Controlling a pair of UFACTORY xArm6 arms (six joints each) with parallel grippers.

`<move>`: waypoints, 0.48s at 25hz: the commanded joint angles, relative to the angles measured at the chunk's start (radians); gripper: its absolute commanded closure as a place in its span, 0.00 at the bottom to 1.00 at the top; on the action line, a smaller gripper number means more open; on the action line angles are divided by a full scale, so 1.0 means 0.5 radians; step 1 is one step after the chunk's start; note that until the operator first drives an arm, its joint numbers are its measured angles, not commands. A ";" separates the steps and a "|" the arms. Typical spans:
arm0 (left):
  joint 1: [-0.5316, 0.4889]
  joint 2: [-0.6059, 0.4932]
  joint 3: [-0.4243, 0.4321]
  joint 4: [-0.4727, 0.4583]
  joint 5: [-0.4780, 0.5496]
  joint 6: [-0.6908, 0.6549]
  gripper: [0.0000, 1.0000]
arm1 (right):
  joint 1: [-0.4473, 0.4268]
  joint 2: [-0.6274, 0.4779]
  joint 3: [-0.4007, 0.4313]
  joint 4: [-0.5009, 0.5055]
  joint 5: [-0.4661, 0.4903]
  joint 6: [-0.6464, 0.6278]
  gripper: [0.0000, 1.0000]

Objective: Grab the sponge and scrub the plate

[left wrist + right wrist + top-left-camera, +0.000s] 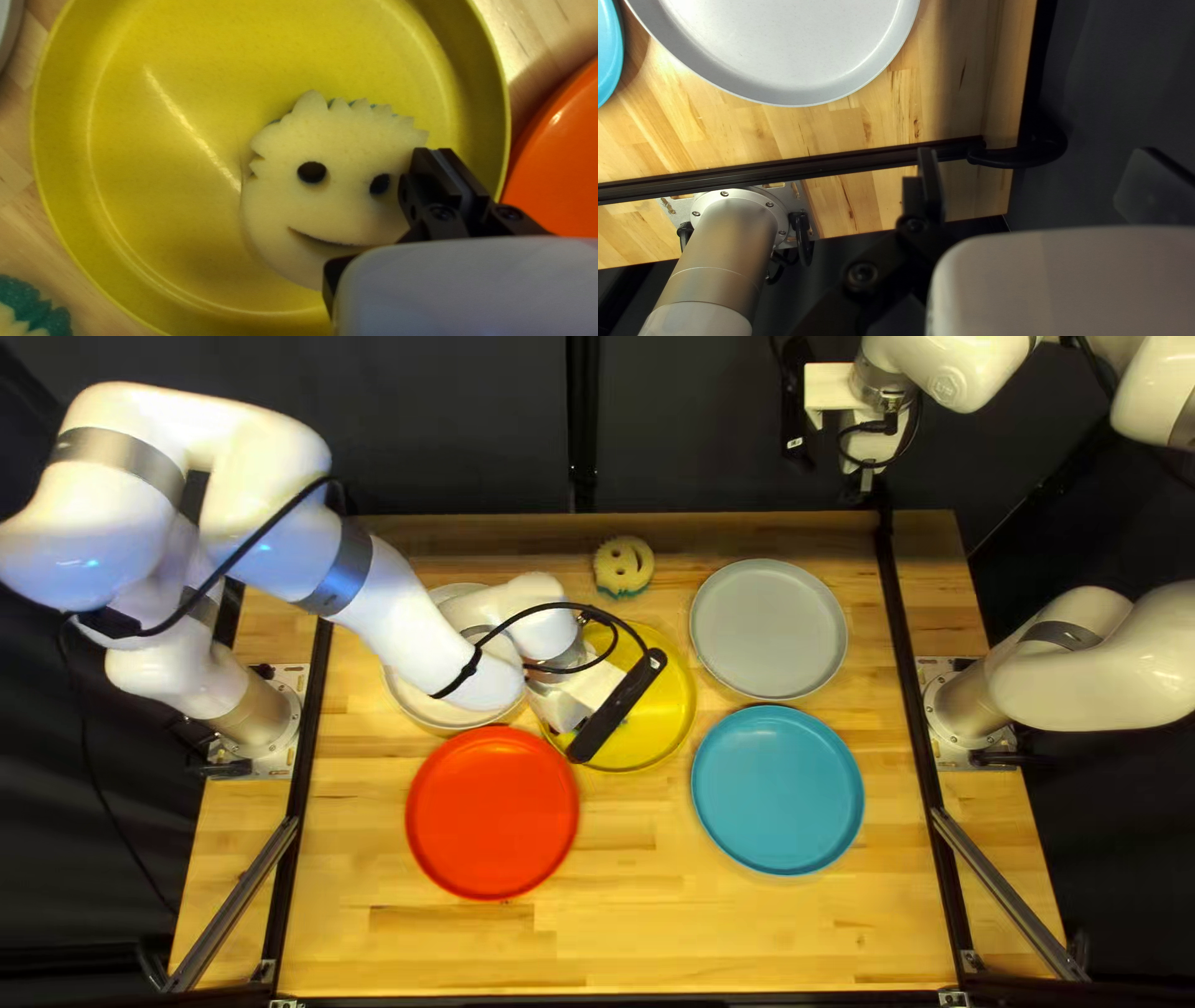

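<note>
While the left hand (560, 709), closed, holds the sponge (336, 155) on the yellow plate (156, 205), the right hand (862, 490), open and empty, is well apart from it.

Pale wooden table (747, 940), plank-patterned, brightly lit, dimmer along far edge. Dark curtain (423, 454) behind; black vertical post (581, 429) against it. Black rails (915, 672) crossing tabletop near both sides.
</note>
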 commanded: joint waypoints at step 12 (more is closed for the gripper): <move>0.075 0.466 -0.684 0.119 0.168 0.015 1.00 | 0.000 0.000 0.000 0.000 0.000 0.000 0.00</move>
